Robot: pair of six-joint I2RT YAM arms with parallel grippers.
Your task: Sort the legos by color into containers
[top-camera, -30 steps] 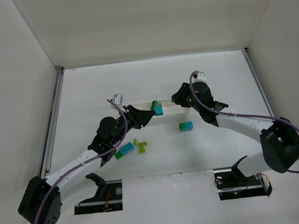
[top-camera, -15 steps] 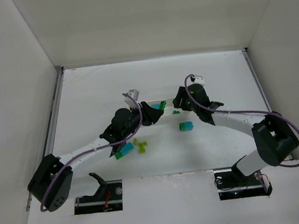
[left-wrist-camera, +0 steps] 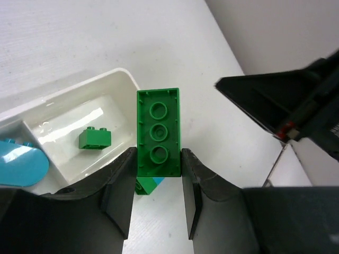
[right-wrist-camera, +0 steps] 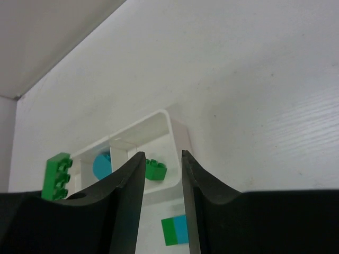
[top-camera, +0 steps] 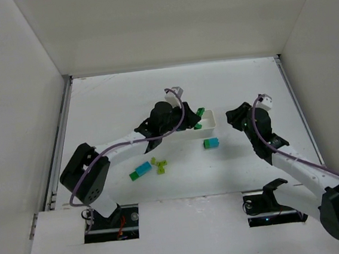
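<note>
I've a green brick [left-wrist-camera: 158,132] clamped in left gripper [left-wrist-camera: 158,164] over the tray [left-wrist-camera: 122,79], right gripper [right-wrist-camera: 161,161] apart, empty; loose bricks [top-camera: 211,143] on table [top-camera: 124,95] not yet sorted

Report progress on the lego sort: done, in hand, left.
Done: one small green brick lies in the tray's end compartment, a cyan piece in the next. In hand: the left end effector grips a long green brick near it. Left: a green-cyan brick, a cyan-green stack and yellow-green bits on the table.

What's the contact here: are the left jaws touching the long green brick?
Touching. The left wrist view shows the long green brick pinched between both jaws of the left gripper with no gap.
</note>
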